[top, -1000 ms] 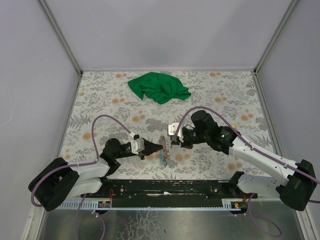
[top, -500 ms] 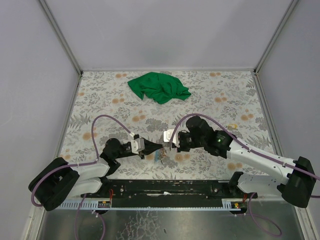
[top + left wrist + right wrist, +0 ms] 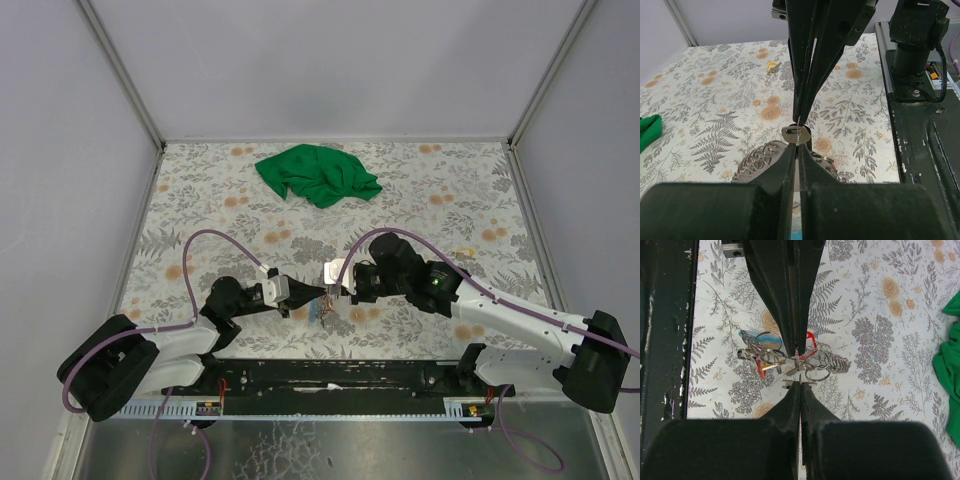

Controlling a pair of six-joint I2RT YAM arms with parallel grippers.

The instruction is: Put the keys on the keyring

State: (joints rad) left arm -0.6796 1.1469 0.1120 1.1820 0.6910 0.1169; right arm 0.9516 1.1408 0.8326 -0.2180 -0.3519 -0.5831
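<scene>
The keyring [image 3: 826, 362], a bunch of linked grey metal rings, hangs from the gripper tips, well above the flowered table. Among the rings I see a red tag [image 3: 760, 371] and a light blue tag [image 3: 751, 334] of the keys. My left gripper [image 3: 797, 146] is shut on one thin ring, seen edge-on. My right gripper [image 3: 800, 384] is shut on a flat metal key [image 3: 795, 133], whose head touches that ring. The two sets of tips meet almost nose to nose in the top view, left gripper [image 3: 322, 293] and right gripper [image 3: 340, 288]. Whether the ring passes through the key's hole is hidden.
A crumpled green cloth [image 3: 318, 175] lies at the back of the table. A tiny dark-and-yellow item [image 3: 463, 252] sits behind the right arm. The black base rail [image 3: 330, 375] runs along the near edge, in front of the keyring.
My right gripper has moved left and slightly nearer, closing the gap to the left gripper's tips. The left arm has stayed where it was.
</scene>
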